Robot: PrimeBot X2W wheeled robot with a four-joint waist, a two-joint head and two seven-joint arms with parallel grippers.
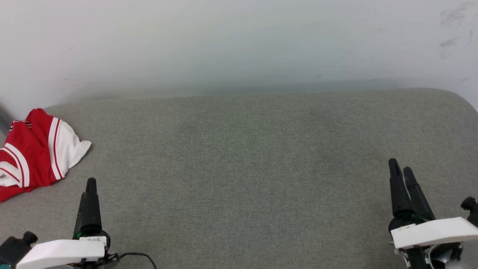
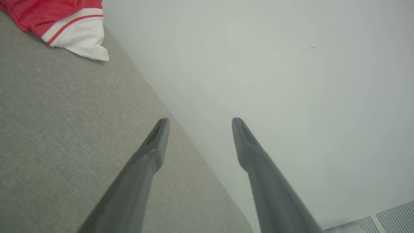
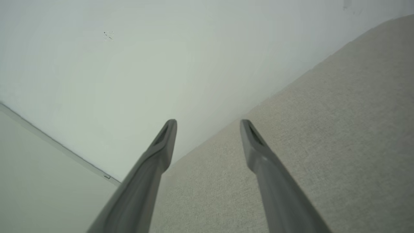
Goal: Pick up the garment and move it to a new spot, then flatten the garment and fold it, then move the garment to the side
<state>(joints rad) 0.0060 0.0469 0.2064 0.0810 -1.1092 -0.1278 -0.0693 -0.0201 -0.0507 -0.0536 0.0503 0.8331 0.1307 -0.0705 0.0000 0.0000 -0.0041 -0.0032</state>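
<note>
Jaws stand wide and empty on both sides: the wrist views show the gap in the left gripper and the right gripper, which the head view sees nearly edge-on. We find the garment bunched at the left edge of the grey cushion (apart from the left gripper), white sleeve pointing toward mid-cushion; its long axis seems to run near-to-far, though the frame crops it.
</note>
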